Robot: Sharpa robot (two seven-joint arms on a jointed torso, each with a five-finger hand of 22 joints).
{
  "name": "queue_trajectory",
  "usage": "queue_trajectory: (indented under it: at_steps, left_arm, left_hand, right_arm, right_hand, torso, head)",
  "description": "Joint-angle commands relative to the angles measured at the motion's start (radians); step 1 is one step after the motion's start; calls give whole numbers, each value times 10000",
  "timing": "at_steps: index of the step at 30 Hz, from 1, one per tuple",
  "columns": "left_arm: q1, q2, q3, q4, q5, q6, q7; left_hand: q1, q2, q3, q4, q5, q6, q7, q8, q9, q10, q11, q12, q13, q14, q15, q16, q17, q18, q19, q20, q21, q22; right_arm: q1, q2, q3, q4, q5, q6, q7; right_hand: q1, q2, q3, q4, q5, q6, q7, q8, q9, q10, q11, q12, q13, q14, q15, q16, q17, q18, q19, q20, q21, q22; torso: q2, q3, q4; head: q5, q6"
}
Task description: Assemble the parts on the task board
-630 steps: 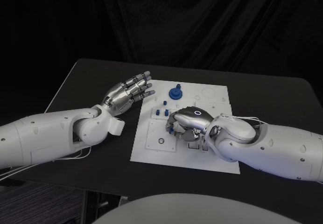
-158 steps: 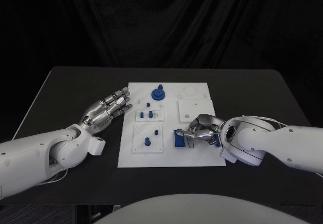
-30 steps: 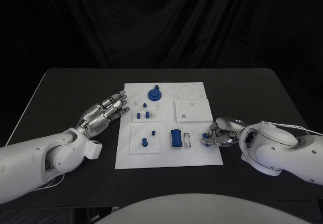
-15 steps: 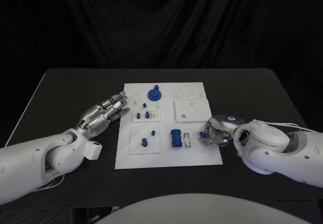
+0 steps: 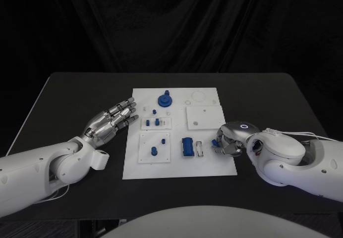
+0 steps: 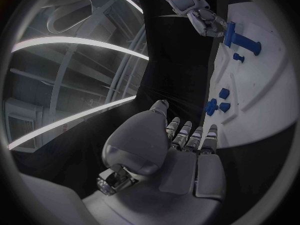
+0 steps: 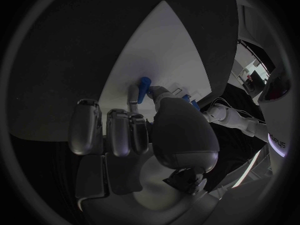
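Left robot hand [image 5: 108, 121] is held in the air, fingers spread (palm down); right robot hand [image 5: 230, 139] is curled, pinching.

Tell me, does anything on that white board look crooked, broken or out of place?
Nothing stands out. The task board lies flat and square on the table, its blue parts sitting neatly. The right hand pinches one small blue piece in its fingers at the board; the left hand is held open beside it.

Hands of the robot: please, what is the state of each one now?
Left hand: open, fingers spread, holding nothing, beside the task board.
Right hand: closed, pinching a small blue part at the board's right edge.
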Motion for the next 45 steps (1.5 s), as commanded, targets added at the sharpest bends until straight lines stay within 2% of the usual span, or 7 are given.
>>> queue_trajectory:
  at_steps: [1,10,14,18,28,31,45]
  left_arm:
    - [-23,13,7,1,-31,173,913]
    - [-45,-17,7,15,-31,174,903]
    - [-49,-37,7,26,-31,172,895]
    - [-52,-38,7,28,-32,153,885]
    - [-53,-13,7,37,-32,136,873]
    - [-53,-18,7,38,-32,126,873]
    - [-55,39,7,-1,-32,153,873]
  left_hand:
    - [42,-27,71,16,35,31,31,36,9,-3,57,40,9,-4,73,66,17,-74,5,91,37,17]
    - [28,-29,103,-3,39,68,60,43,13,22,90,70,14,12,78,78,22,-79,8,92,40,18]
    - [28,-29,103,-3,39,68,60,43,13,22,90,70,14,12,78,78,22,-79,8,92,40,18]
    - [19,-35,118,-13,38,82,72,46,14,38,116,88,17,16,78,82,23,-81,8,92,39,16]
    - [17,-37,121,-15,38,82,74,46,14,40,122,89,17,18,78,83,23,-81,10,91,40,17]
    - [17,-37,121,-15,38,82,74,46,14,40,122,89,17,18,78,83,23,-81,10,91,40,17]
    - [7,-47,134,-26,38,83,68,45,13,41,132,90,16,26,81,89,25,-83,11,92,41,17]
  right_arm:
    - [-201,-60,-166,-137,588,72,-62]
    - [-203,-264,-162,25,3268,-1282,1077]
    - [-197,-415,-148,242,4509,-1765,1542]
    - [-135,-550,-121,453,5691,-2096,1933]
    - [-9,-467,-106,460,6861,-2128,2240]
    - [0,-387,-105,404,6965,-2110,2217]
    - [8,-10,-102,75,6579,-1978,1983]
  right_hand:
    - [-107,-55,1452,-1215,178,24,9,-8,-1887,1043,32,27,2633,690,12,124,376,-211,435,19,160,1880]
    - [-622,-208,2383,-1375,405,51,155,-520,-2123,1043,159,27,2633,719,106,250,573,-227,460,97,260,1895]
    - [-709,-206,2502,-1407,538,81,178,-592,-2164,1043,175,27,2633,712,124,242,542,-212,445,112,208,1876]
    - [-738,-200,2521,-1406,555,92,181,-603,-2170,1043,178,27,2633,711,126,239,534,-207,441,115,189,1869]
    - [-1116,-133,2585,-1387,579,148,185,-696,-2190,1043,188,27,2633,735,138,314,659,-217,462,133,271,1886]
    - [-1152,-122,2572,-1387,533,148,185,-702,-2186,1043,188,27,2633,736,139,317,664,-220,465,135,284,1889]
    - [-1386,11,2370,-1444,-162,158,137,-677,-2061,1043,156,27,2633,720,119,307,617,-219,454,129,309,1888]
  torso:
    - [3,2,-8]
    - [4,8,-9]
    - [9,10,-13]
    - [4,0,-6]
    - [10,5,2]
    - [8,-15,17]
    - [3,-4,2]
  head:
    - [5,-2]
    - [71,-2]
    - [127,-2]
    - [93,-2]
    - [102,-2]
    - [66,-2]
    - [97,-2]
